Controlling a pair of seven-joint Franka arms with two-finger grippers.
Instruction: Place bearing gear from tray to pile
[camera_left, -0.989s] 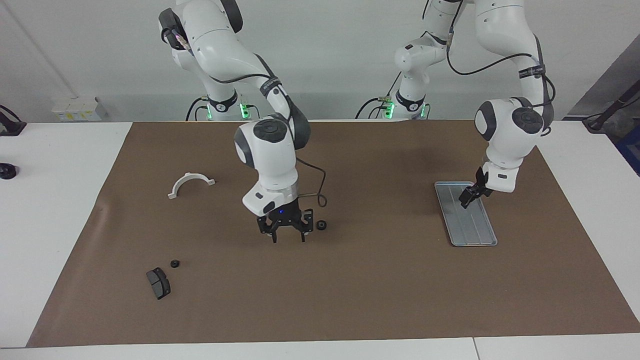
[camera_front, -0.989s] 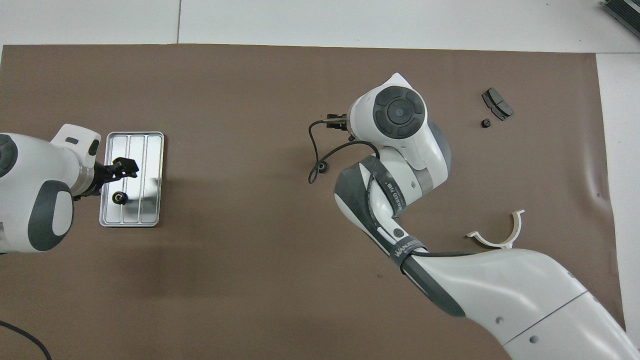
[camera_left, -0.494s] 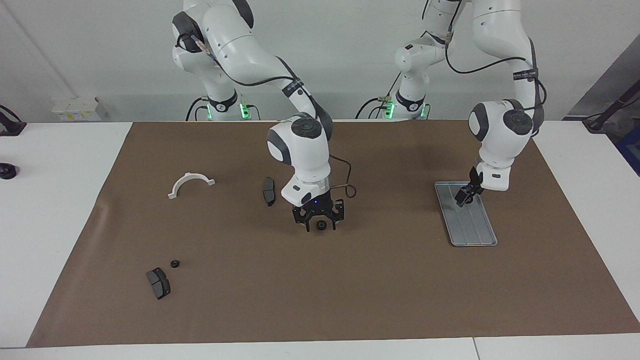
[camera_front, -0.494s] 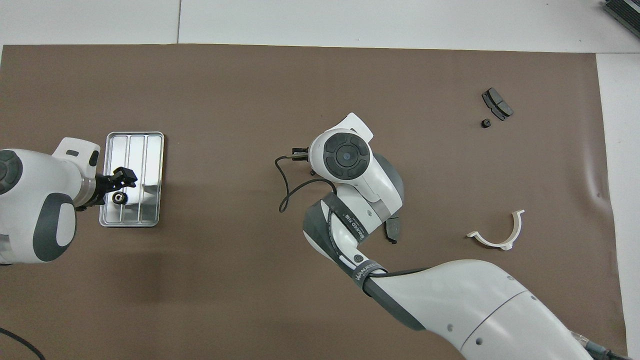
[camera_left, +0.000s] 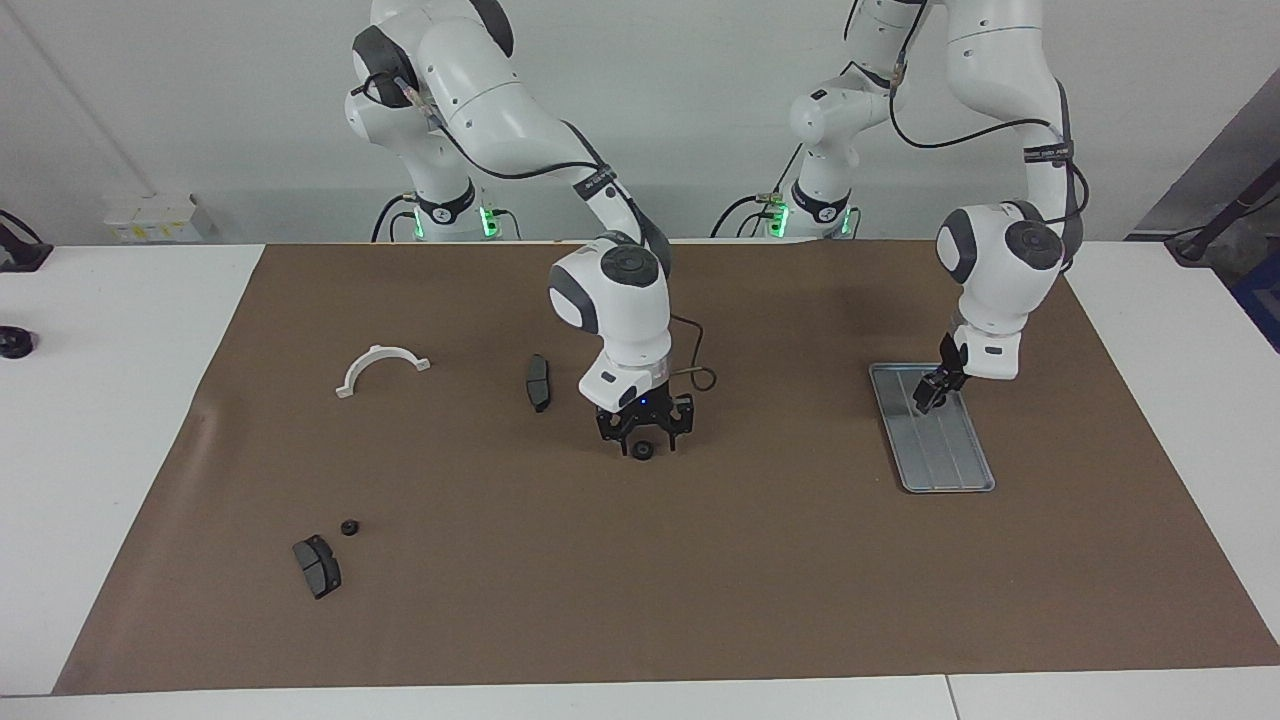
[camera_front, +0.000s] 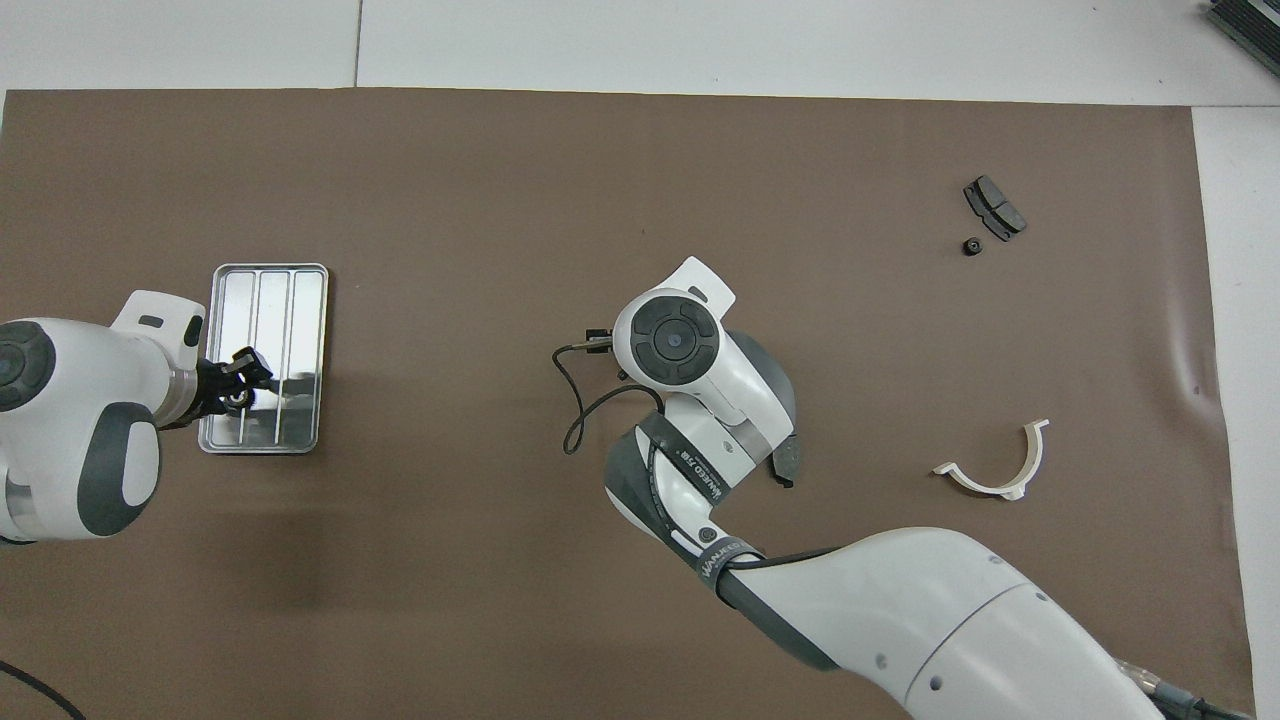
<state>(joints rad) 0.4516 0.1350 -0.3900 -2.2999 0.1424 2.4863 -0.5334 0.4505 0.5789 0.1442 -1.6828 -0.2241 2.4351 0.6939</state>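
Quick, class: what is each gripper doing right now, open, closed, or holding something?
Left gripper: down at a gear on the tray; grip cannot be told.
Right gripper: down around a gear mid-mat; grip cannot be told.

The flat ridged silver-grey metal tray (camera_left: 933, 428) lies on the brown mat (camera_left: 760, 590) toward the left arm's end. A small black ring gear (camera_left: 644, 451) sits mid-mat. A dark chunky pad (camera_left: 317, 566) and another small gear (camera_left: 349, 527) lie toward the right arm's end, farther from the robots than the white half-ring bracket (camera_left: 381, 369)
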